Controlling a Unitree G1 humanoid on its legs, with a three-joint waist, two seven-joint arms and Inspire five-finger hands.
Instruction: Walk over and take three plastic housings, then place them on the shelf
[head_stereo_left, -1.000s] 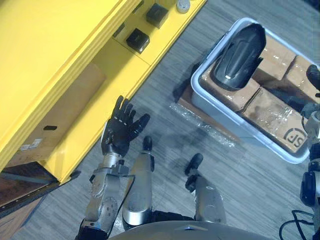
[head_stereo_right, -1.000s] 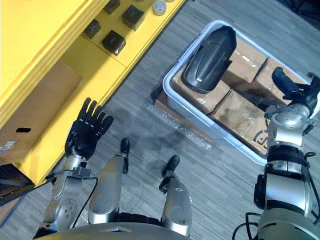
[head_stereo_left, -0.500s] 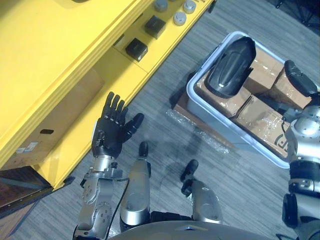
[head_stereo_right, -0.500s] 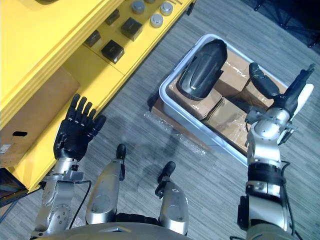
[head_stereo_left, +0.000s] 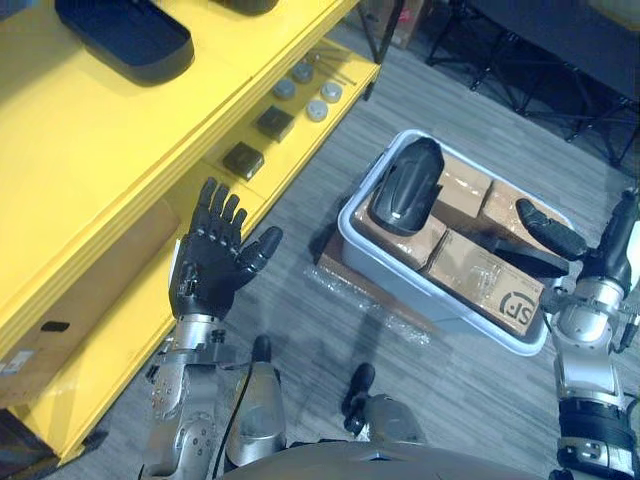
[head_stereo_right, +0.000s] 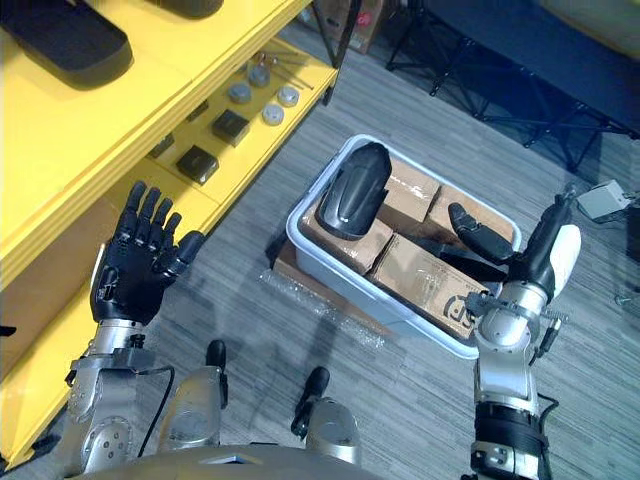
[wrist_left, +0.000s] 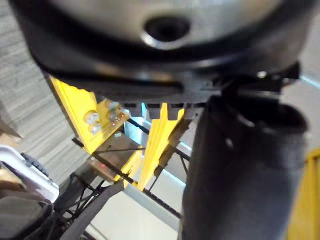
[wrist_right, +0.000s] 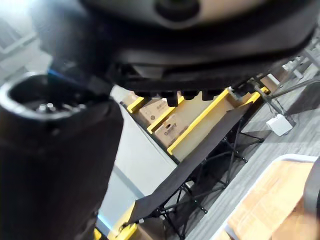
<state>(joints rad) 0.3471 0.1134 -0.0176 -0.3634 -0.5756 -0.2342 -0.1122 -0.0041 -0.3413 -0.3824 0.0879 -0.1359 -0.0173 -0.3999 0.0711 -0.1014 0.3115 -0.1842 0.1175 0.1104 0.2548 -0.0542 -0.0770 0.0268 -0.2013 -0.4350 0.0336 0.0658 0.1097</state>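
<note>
Shelf: the tall yellow metal shelf unit (head_stereo_left: 90, 150) stands to the left of the tote. Its upper deck has bare room beside a black shallow moulded part (head_stereo_left: 125, 35). The deck's front edge must be cleared when setting anything down.
Floor: a strip of grey wood-grain floor (head_stereo_left: 300, 230) lies open between the tote and the shelf.
Tote: the pale grey plastic tote (head_stereo_left: 352, 232) is packed nearly to its rim with brown cardboard boxes (head_stereo_left: 480, 280).
Housing: a black curved glossy plastic housing (head_stereo_left: 405, 188) lies on the boxes at the tote's far left end. It is probably a light, stiff, hollow shell and slippery. Gripping it across the narrow width, by the long edges, looks best.
Right hand: the right hand (head_stereo_right: 527, 265) is over the tote's near right end. Its fingers are straight, the black thumb stands apart, and it holds nothing.
Left hand: the left hand (head_stereo_left: 205, 270) is raised left of the tote, toward the shelf, with fingers spread and empty.
Small parts: black blocks (head_stereo_left: 243, 160) and round silver pieces (head_stereo_left: 318, 108) sit on the lower deck, left of the tote's far end.
</note>
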